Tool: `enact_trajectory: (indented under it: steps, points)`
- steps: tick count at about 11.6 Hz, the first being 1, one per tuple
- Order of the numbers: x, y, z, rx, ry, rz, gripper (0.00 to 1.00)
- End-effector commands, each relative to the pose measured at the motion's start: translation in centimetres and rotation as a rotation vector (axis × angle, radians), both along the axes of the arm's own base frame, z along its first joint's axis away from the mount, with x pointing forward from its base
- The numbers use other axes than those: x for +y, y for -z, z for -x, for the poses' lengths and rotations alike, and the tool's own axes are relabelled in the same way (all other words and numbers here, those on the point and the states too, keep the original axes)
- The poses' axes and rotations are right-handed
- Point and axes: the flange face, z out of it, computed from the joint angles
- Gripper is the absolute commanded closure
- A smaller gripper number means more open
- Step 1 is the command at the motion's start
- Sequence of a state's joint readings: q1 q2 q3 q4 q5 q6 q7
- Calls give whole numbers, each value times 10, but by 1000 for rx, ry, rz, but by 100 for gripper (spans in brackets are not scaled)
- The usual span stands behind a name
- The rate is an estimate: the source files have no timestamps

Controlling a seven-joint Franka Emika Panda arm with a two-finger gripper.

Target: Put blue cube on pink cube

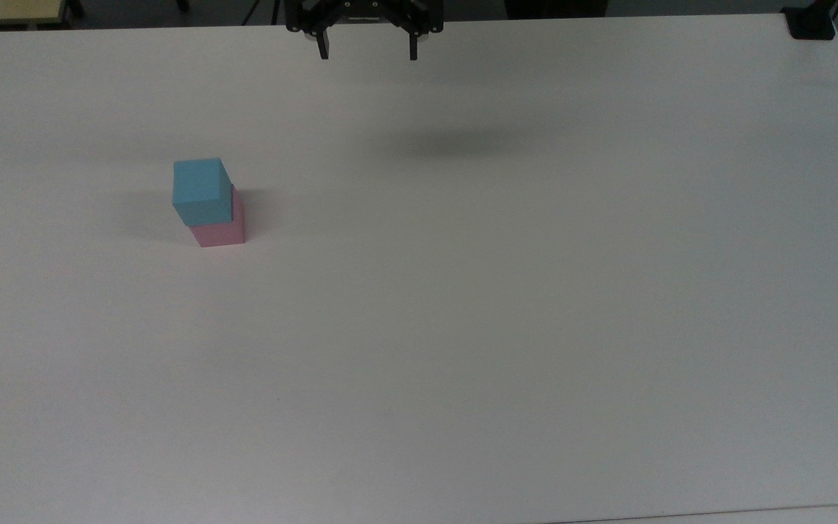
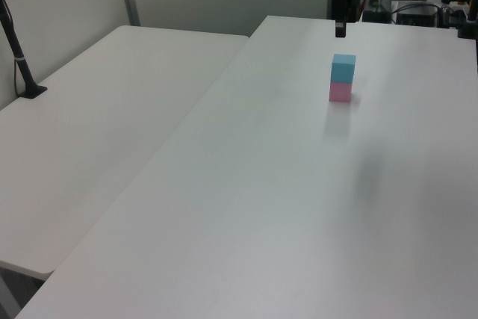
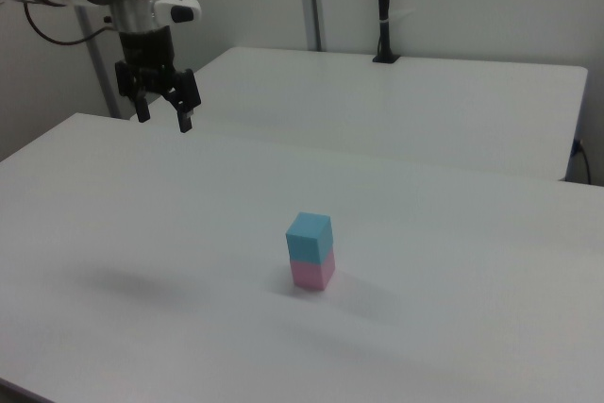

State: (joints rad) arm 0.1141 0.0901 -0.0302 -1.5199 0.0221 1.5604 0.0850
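Observation:
The blue cube (image 1: 201, 191) (image 2: 343, 68) (image 3: 310, 235) rests on top of the pink cube (image 1: 220, 230) (image 2: 340, 93) (image 3: 312, 273), forming a two-block stack on the white table (image 1: 506, 306). My gripper (image 1: 368, 52) (image 3: 164, 120) hangs high above the table, open and holding nothing. In the top view it sits at the upper edge, well to the right of the stack and apart from it. In the left view one finger (image 2: 340, 28) shows above and behind the stack.
A second white table (image 2: 97, 117) (image 3: 415, 101) adjoins this one. A black pole on a clamp base (image 2: 19, 57) (image 3: 384, 16) stands on it. The gripper's shadow (image 1: 463, 142) falls on the table surface.

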Motion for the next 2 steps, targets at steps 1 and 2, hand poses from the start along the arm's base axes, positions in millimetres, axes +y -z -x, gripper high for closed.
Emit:
enact_trajectory:
  steps: [1, 2]
  points:
    - [-10, -10, 10, -5, 23, -4, 0]
    - [-10, -10, 9, -6, 25, -4, 0]
